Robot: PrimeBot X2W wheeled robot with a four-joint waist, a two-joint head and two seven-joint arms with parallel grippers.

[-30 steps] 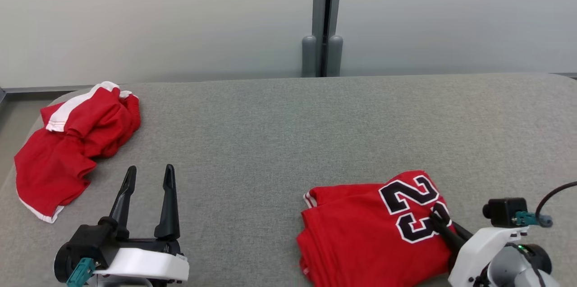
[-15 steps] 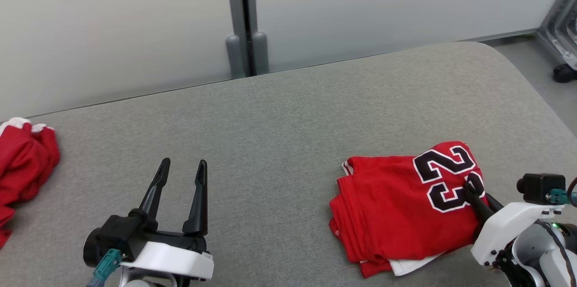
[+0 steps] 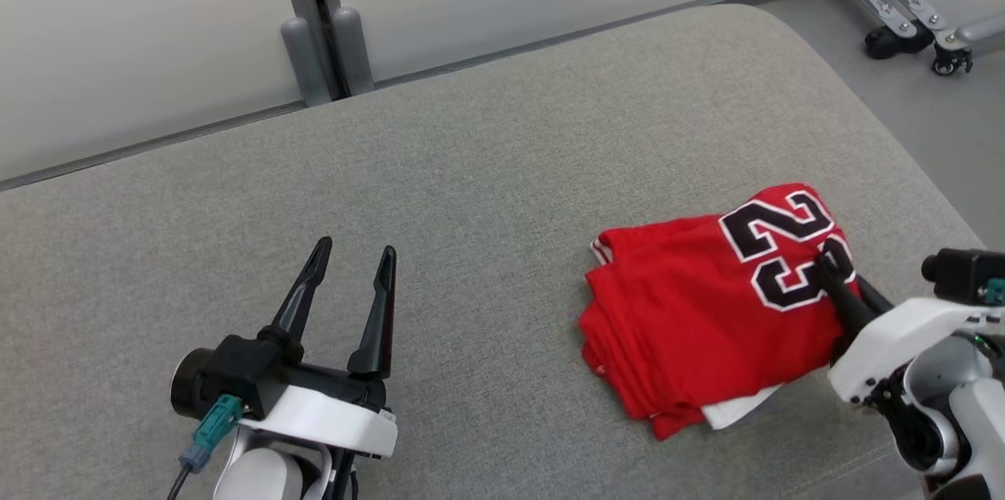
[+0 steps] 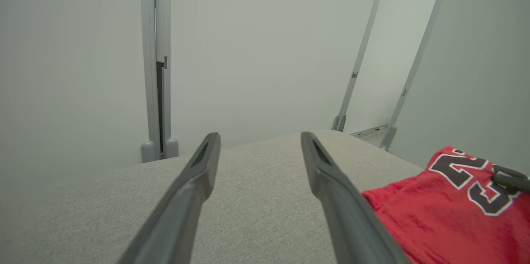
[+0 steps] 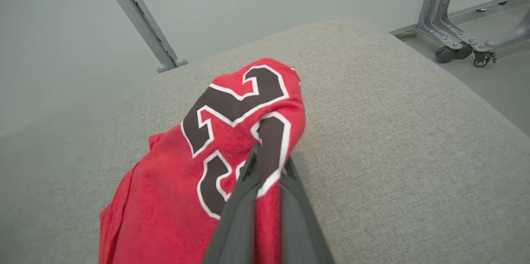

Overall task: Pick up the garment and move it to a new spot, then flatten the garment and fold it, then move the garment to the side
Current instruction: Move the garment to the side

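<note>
Pinching the garment (image 3: 691, 312) by its numbered corner, the right gripper (image 3: 826, 260) is closed on it; table (image 3: 864, 131) edge near its right, bare surface leftward; left gripper (image 3: 355, 247) spread, empty.

Head view high, angled down, wrist views low (all sharing garment (image 3: 691, 327))

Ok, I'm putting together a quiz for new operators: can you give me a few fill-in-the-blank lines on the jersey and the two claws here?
The red jersey bears the number ____.
The right claw grips it beside that number, its jaws ____.
The left claw, fingers spread apart, holds ____.
Missing words: 23; shut; nothing.
</note>
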